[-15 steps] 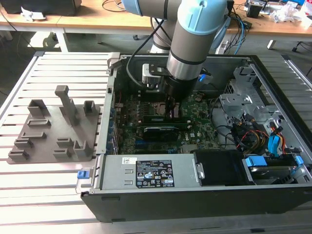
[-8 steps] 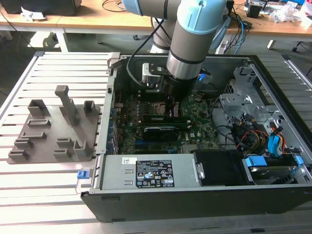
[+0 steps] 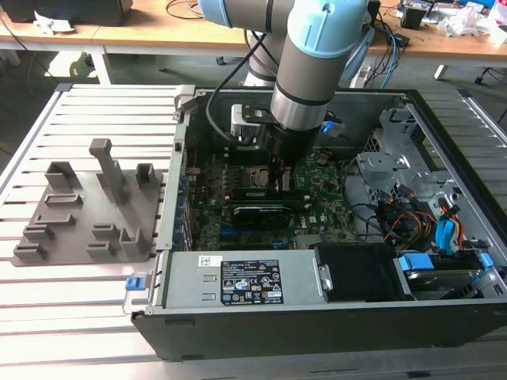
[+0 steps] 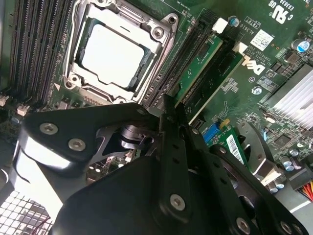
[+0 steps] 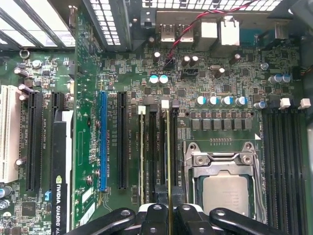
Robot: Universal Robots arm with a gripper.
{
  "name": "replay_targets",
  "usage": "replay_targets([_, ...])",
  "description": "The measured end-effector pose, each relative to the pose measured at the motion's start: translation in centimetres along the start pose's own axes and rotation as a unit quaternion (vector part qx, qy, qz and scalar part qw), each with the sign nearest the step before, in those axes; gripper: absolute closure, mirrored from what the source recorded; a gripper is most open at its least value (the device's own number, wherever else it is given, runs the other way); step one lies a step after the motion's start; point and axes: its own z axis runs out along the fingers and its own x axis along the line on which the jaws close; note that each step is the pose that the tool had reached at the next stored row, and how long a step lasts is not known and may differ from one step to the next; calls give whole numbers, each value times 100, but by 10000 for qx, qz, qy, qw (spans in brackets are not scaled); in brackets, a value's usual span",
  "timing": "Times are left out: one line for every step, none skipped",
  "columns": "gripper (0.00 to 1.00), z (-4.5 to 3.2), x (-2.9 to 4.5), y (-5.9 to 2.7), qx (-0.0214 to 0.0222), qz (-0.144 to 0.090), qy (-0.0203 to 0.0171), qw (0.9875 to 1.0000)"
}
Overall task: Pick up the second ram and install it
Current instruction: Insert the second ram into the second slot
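In the exterior view, the arm reached straight down into the open computer case (image 3: 444, 150), and its hand (image 3: 279, 176) hung low over the motherboard (image 3: 317, 210), just beside the processor socket (image 3: 252, 176). A grey holder rack (image 3: 87, 214) lay on the slatted surface (image 3: 79, 317) at about nine o'clock from the case, well apart from the hand.

In the first wrist view, the second ram (image 5: 167, 156) showed edge-on as a thin upright line. It ran along a memory slot between the processor socket and another stick (image 5: 142, 156) already standing in a neighbouring slot. The fingers (image 5: 155, 216) were nearly shut, pinched on either face of the stick near its middle.

In the second wrist view, the fingers came to a narrow point partway along the slots, next to the socket. I could not tell whether the stick was fully seated.

To my eye, the step wanted the stick kept dead upright and square to its slot. It also wanted a push straight down, not rocked, so that both ends went home evenly and the white end latches (image 5: 165, 104) could catch.
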Motion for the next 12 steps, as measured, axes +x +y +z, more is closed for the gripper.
replay_targets([86,4,0,0,0,0,0,10000])
replay_targets([86,8,0,-1,0,1,2,10000])
replay_targets([86,18,1,-1,0,1,2,10000])
replay_targets([86,24,1,-2,0,1,3,10000])
replay_targets([86,31,1,-2,0,1,3,10000])
replay_targets([86,43,2,-3,-1,1,4,10000])
replay_targets([86,50,2,-4,-1,1,4,10000])
replay_targets([86,55,3,-4,-1,1,5,10000])
replay_targets([86,58,2,-5,0,1,3,10000])
replay_targets([85,62,1,-7,4,0,-2,10000])
replay_targets([85,61,1,-6,1,0,0,10000])
replay_targets([79,57,3,-5,0,1,11,10000])
